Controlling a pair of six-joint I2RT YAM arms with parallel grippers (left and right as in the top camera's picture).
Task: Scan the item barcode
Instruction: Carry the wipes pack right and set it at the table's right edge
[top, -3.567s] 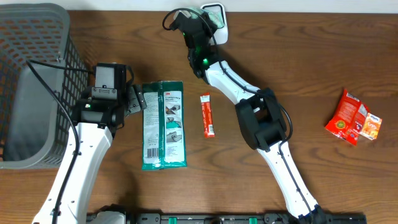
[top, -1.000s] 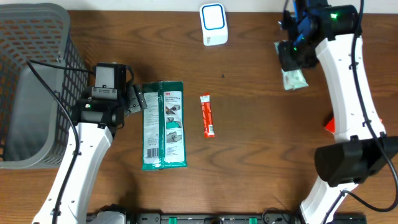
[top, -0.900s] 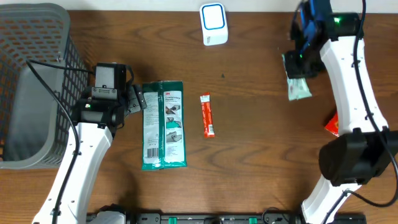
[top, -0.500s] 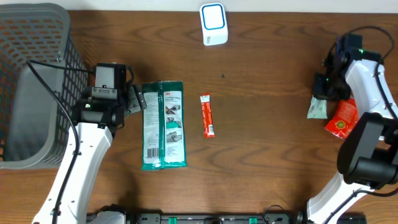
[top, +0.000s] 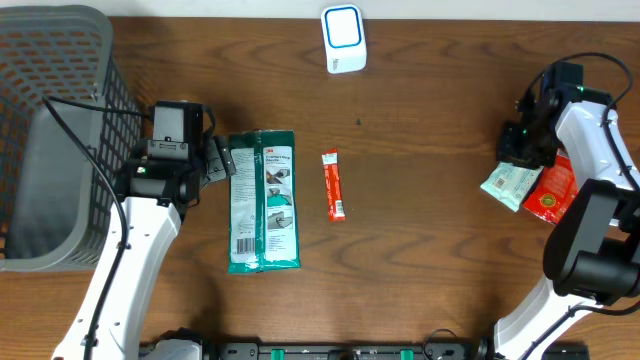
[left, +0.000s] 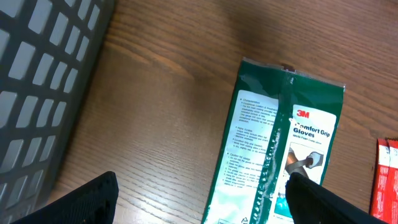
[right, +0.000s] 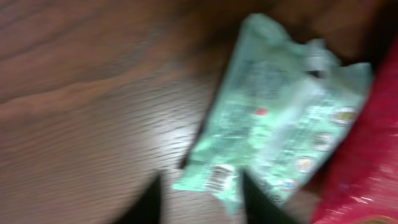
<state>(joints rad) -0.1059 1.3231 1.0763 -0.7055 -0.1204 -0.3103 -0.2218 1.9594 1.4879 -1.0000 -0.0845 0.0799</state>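
- Right gripper, fingers slightly parted and gripping nothing, hovers over the green packet, far right of the scanner against a red pack: probably set aside.
- Left gripper, spread wide, is poised over the gloves, left of the scanner.

Brown wooden table: grey mesh plastic basket, green glove pack, slim red sachet, white-and-blue scanner box, pale-green crinkled pouch touching red foil packet.

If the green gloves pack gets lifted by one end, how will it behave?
The green gloves pack looks like a thin, flat film pouch, so it would probably droop and feel light. Its glossy wrap may slip when pinched.
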